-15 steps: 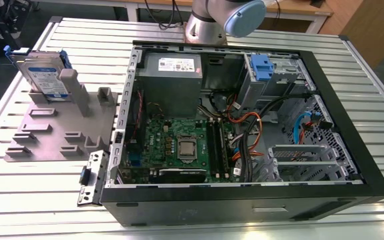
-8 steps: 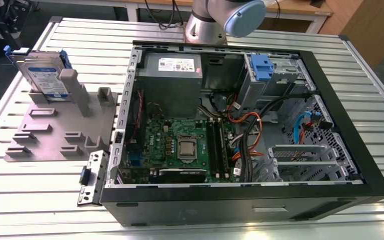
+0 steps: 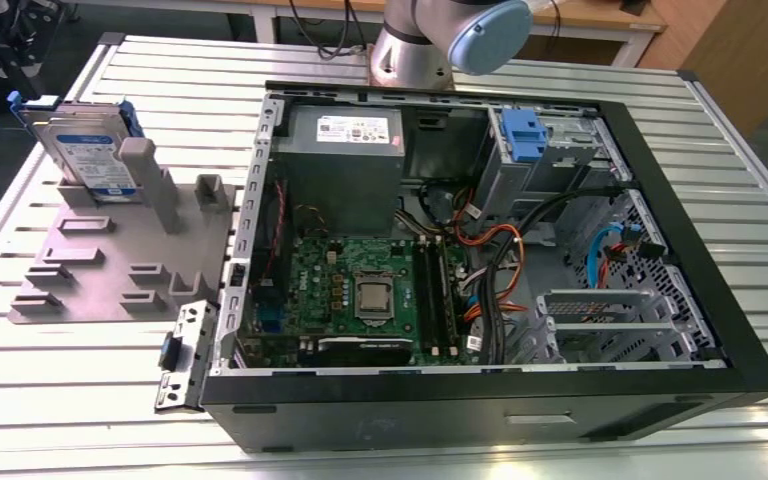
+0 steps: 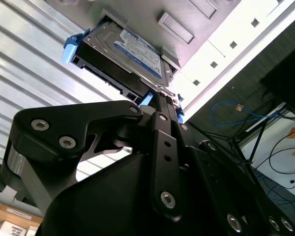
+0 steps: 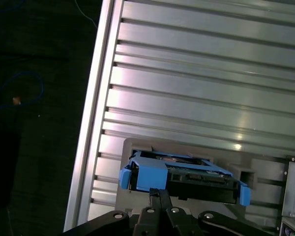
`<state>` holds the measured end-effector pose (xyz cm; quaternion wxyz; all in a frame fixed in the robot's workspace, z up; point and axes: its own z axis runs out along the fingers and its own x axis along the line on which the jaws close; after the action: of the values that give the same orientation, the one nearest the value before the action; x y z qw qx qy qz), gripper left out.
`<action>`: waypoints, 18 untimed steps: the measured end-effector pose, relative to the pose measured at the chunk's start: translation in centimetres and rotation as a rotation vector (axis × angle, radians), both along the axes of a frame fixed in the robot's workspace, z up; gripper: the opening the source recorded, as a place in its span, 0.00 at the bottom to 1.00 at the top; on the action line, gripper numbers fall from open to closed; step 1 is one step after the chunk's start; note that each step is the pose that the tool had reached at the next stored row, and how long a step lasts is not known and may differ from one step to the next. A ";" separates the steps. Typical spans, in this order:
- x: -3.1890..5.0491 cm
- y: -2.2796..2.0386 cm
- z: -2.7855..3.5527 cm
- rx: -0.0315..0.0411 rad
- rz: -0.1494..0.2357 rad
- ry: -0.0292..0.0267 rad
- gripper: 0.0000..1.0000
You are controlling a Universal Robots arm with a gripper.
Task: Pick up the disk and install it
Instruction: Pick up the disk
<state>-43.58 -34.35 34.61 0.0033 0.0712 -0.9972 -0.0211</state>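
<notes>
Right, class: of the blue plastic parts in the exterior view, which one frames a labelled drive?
The one around the disk, upright in the grey holder at the exterior view's left; the latch sits inside the case.

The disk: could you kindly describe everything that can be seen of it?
The disk is a flat silver drive with a white-and-blue label, framed by blue plastic rails. It stands upright in the grey holder on the slatted table, at the exterior view's left of the open computer case. Only the holder touches it.
</notes>
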 end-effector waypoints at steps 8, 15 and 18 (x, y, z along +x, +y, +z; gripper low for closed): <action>0.00 0.00 0.00 0.0000 0.051 0.0001 0.11; 0.00 0.00 0.00 0.0000 0.094 0.0001 0.11; 0.00 0.00 0.00 0.0000 0.094 0.0001 0.11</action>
<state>-43.57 -34.35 34.62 0.0043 0.1179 -0.9928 -0.0209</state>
